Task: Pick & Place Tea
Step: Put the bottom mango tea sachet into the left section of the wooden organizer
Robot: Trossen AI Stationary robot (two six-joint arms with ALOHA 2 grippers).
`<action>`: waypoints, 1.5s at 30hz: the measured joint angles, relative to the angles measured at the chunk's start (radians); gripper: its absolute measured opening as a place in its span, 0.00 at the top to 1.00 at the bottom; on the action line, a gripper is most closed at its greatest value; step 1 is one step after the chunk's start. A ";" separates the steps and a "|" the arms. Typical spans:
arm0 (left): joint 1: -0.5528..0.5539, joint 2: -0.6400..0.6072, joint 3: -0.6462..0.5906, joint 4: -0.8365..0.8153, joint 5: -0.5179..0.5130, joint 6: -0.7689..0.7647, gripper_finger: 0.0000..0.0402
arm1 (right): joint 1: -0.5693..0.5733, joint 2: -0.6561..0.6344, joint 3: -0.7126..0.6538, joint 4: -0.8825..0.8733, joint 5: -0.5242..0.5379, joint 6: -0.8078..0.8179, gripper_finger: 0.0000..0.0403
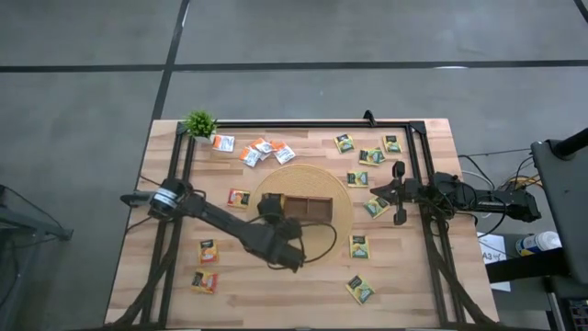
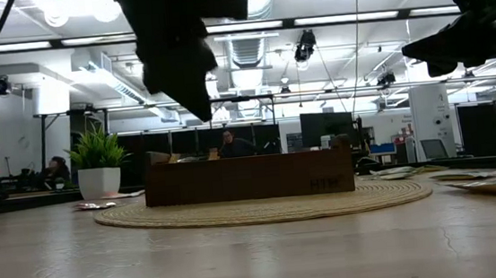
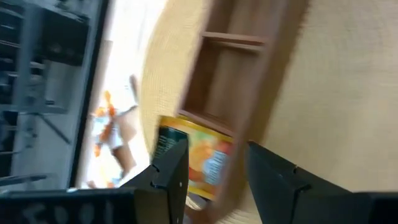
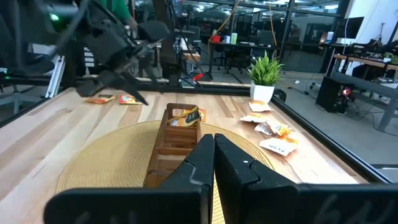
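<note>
The long brown wooden tray (image 1: 308,210) sits on a round woven mat (image 1: 335,239). One yellow-orange tea sachet (image 3: 196,158) leans inside the tray's left end compartment (image 4: 185,116). My left gripper (image 1: 273,208) hovers open above that end of the tray (image 3: 217,152), its fingers apart over the sachet and clear of it; the low view shows it raised (image 2: 190,68). My right gripper (image 1: 379,195) is shut (image 4: 214,149) and waits just right of the mat. Other sachets lie flat on the table: white-and-orange (image 1: 255,151), dark green (image 1: 369,156), yellow-orange (image 1: 208,252).
A small potted plant (image 1: 199,122) stands at the far left corner. A black frame (image 1: 303,123) runs around the table's far and side edges. More dark green sachets lie right of the mat (image 1: 359,246) and near the front (image 1: 360,290). People sit in the room beyond (image 2: 228,142).
</note>
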 joint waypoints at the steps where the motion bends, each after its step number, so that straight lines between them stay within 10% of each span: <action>1: -0.008 0.000 0.008 -0.003 0.021 -0.018 0.63 | 0.000 0.000 0.000 0.000 0.000 0.000 0.98; 18: -0.208 0.000 0.024 -0.099 0.505 -0.496 0.63 | 0.000 0.000 0.000 0.000 0.000 0.000 0.98; 45: -0.434 -0.013 0.020 -0.195 0.667 -1.331 0.63 | 0.000 0.000 0.000 0.000 0.000 0.000 0.98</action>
